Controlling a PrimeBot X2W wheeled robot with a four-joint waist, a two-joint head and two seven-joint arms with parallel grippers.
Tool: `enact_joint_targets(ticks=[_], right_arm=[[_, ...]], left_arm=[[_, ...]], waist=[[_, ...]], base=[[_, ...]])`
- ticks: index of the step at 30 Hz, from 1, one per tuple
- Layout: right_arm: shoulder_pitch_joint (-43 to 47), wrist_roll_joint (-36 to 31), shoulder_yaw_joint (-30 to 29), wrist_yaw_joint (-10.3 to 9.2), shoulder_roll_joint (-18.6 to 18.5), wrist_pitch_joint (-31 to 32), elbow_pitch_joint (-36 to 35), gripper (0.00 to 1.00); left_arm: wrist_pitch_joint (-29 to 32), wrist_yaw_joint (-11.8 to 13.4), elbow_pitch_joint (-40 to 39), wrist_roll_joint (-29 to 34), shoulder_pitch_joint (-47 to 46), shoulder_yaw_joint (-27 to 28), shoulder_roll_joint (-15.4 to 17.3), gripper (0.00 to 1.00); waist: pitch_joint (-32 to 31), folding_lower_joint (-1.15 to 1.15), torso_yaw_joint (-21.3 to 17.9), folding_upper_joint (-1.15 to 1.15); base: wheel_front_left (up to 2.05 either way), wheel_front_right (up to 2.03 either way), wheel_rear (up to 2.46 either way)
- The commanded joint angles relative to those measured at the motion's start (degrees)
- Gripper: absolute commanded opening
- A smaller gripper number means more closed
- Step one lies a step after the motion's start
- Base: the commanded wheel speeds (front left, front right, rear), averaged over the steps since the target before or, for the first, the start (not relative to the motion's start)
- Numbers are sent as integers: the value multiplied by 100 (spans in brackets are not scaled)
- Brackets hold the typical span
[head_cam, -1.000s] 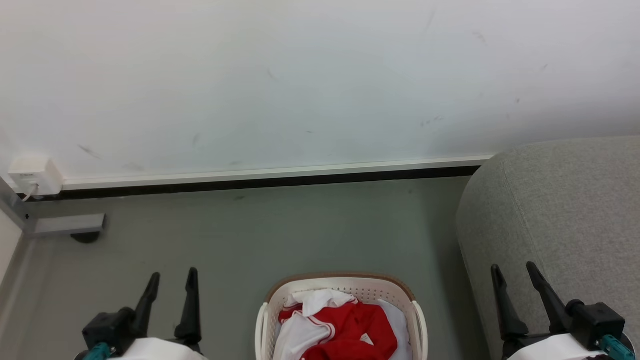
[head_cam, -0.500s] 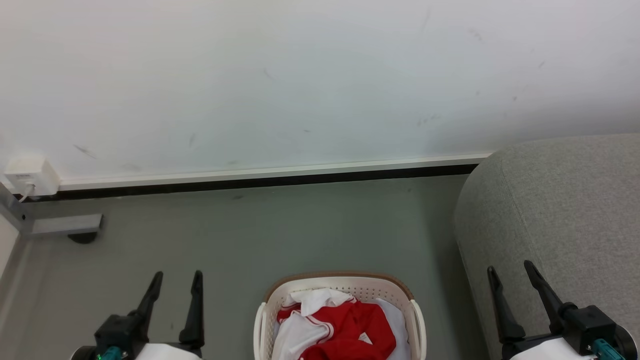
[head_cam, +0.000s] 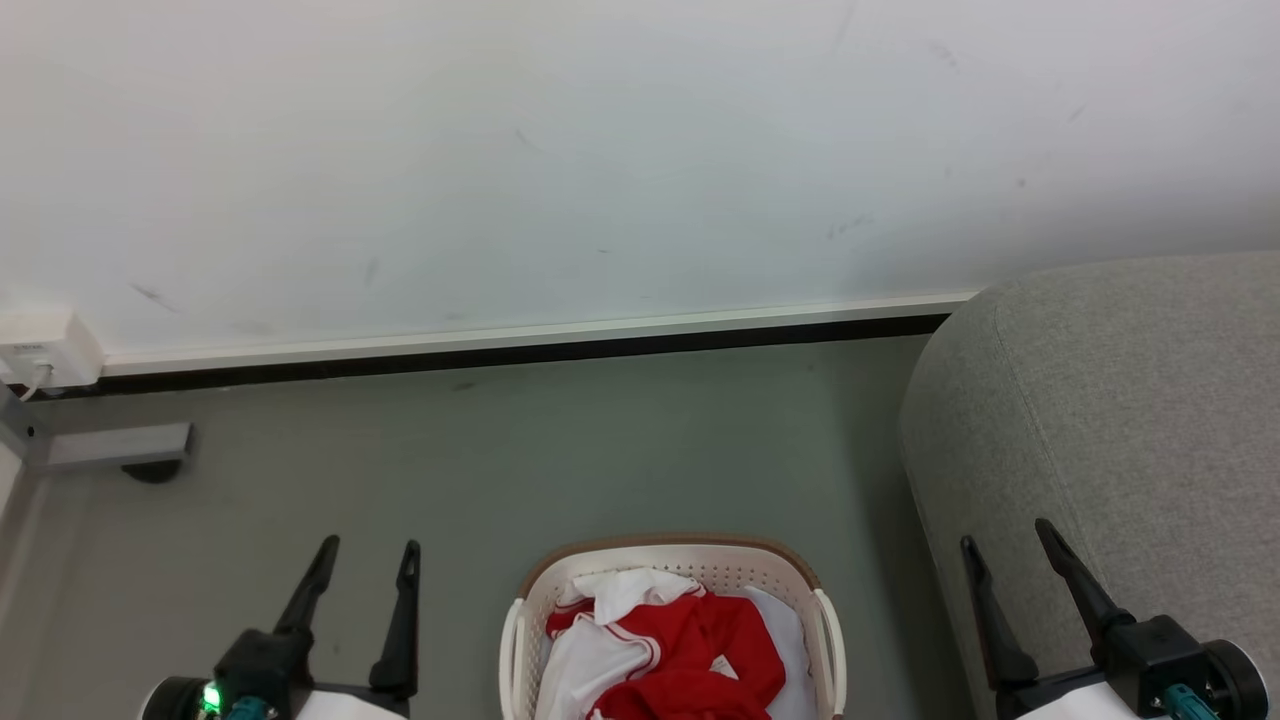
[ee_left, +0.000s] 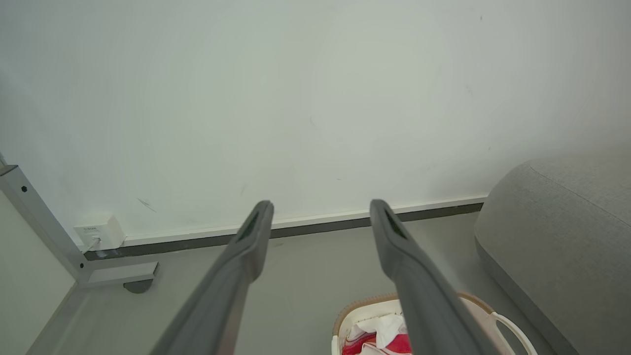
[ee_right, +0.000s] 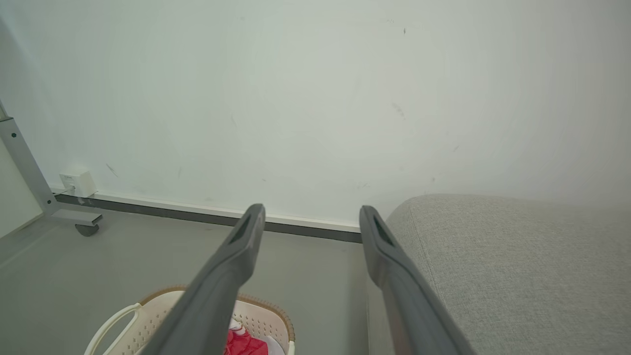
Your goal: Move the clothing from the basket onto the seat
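Clothing (head_cam: 680,650) is heaped in the basket (head_cam: 665,548), which sits on the floor (head_cam: 560,450) between the arms. The seat (head_cam: 1120,400) is just beside it on the right. Nothing is on the seat yet. — A

Hands? — B

The left gripper (head_cam: 370,545) is spread wide and empty, over bare floor left of the basket. The right gripper (head_cam: 1004,532) is also spread and empty, in front of the seat's rounded end. — A

What are the failure modes from here? — B

The main one is the pale liner cloth (head_cam: 790,625) under the red and white pieces. Pinch too deep and I'd expect it to come up too. The garments also look tangled, so one pull may lift several, and a trailing end could catch the rim or drop on the floor. — A

And the basket itself? — B

It looks light. A finger hooking the rim or a perforation could tip or drag it. It's also cut off by the bottom edge of the head view, so aiming is weak. — A

Placement? — B

The seat's edge is rounded. Release too near it and the fabric likely slides off. The right arm is close to the upholstery, so a swing inward may brush it. — A
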Motion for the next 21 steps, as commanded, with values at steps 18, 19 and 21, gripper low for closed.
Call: enact_joint_targets(ticks=[18,19,21], right_arm=[[-350,331,-128,-12,145,-45,-252,100],[-388,346,-117,-12,159,-45,-290,100],[-485,361,-104,-12,179,-45,-378,100]], left_arm=[[-37,-207,21,158,-519,-134,94,100],[-37,-231,55,170,-601,-171,104,100],[-37,-269,125,183,-786,-256,131,100]], waist=[[543,0,-452,0],[618,0,-491,0],[806,0,-573,0]], base=[[0,0,0],[0,0,0],[0,0,0]])
